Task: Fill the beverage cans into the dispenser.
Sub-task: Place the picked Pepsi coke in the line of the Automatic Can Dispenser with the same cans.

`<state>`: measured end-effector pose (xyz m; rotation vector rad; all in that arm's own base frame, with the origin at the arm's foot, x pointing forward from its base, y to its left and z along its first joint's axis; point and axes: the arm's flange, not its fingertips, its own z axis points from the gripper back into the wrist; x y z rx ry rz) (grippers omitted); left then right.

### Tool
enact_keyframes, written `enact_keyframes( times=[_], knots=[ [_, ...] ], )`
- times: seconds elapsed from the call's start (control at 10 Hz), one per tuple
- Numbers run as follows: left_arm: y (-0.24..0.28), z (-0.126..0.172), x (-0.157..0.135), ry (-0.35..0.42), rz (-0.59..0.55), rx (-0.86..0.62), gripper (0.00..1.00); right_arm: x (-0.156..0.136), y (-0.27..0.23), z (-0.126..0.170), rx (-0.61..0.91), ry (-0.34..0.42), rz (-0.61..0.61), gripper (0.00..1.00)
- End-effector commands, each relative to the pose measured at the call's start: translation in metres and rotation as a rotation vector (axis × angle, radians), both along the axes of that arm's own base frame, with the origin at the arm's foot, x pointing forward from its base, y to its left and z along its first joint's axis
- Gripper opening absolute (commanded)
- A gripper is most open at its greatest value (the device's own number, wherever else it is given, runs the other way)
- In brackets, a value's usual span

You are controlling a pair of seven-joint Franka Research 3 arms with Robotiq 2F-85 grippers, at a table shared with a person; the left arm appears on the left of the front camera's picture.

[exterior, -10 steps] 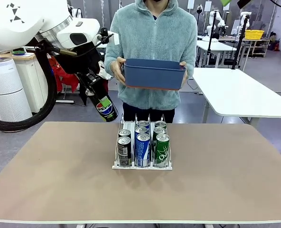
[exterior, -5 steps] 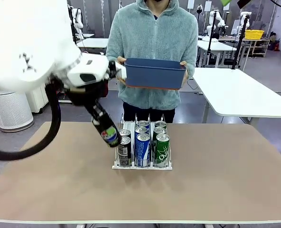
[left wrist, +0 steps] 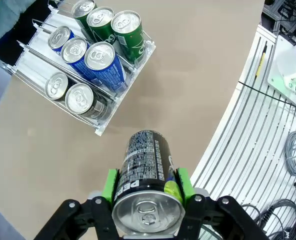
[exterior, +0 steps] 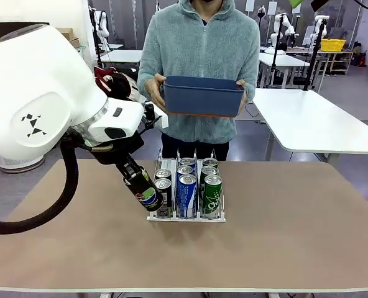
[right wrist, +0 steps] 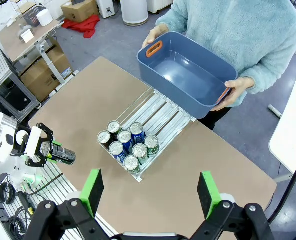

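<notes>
The left gripper (left wrist: 147, 192) is clamping a black Pepsi can (exterior: 148, 196) near its top, tilted, just left of the dispenser (exterior: 186, 215), clear of the table. To seat it well, it is needing to come upright over the black-can lane (left wrist: 74, 95), which is holding two cans while the others hold three. The green pads (left wrist: 109, 185) are hugging both sides. The right gripper (right wrist: 150, 192) is hanging wide open, empty, high above.

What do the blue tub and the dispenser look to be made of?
Blue tub: likely moulded plastic; smooth, slightly glossy walls, rounded corners, orange handle insets. Dispenser: apparently clear or white plastic base with thin metal wire rails, which glint.
</notes>
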<state>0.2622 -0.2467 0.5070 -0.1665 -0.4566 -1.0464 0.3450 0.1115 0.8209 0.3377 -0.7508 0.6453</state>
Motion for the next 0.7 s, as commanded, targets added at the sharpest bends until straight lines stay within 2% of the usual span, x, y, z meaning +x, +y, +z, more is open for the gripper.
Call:
enact_keyframes(
  times=[0.0, 0.3, 0.6],
  knots=[
    [0.002, 0.002, 0.002, 0.004, 0.013, 0.005, 0.58, 0.000, 0.000, -0.001, 0.002, -0.004, -0.002, 1.00],
    [0.002, 0.000, 0.001, 0.001, 0.002, 0.003, 0.58, 0.000, 0.000, -0.001, 0.002, -0.004, -0.002, 1.00],
    [-0.025, -0.031, 0.017, -0.030, -0.029, 0.006, 0.58, 0.000, 0.000, -0.001, 0.002, -0.004, -0.002, 1.00]
  ],
)
